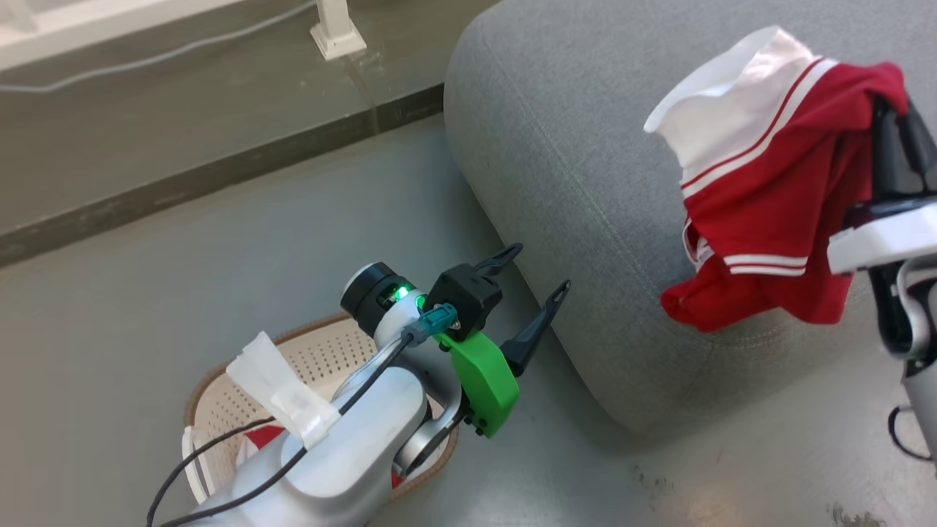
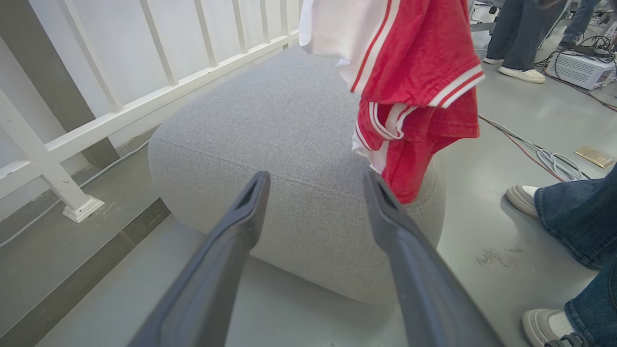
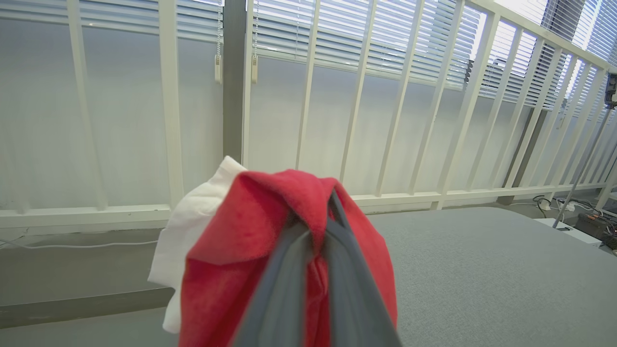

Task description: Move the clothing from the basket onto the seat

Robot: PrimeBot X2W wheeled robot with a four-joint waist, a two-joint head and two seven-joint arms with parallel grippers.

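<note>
One garment [image 1: 768, 190] hangs clamped in the right end effector [image 3: 318, 226] over the seat [image 1: 571, 146]; the left end effector [image 1: 540, 267] stands wide.

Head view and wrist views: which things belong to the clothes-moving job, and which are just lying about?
Job: red-and-white garment in the shut right claw; red fabric in the basket; seat; open left claw.
Lying about: railing; floor cables; white box; people's shoes.

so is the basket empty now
Not empty. In the head view, red cloth shows inside the basket under the left arm, which hides most of it, so how much is in there cannot be told.
</note>
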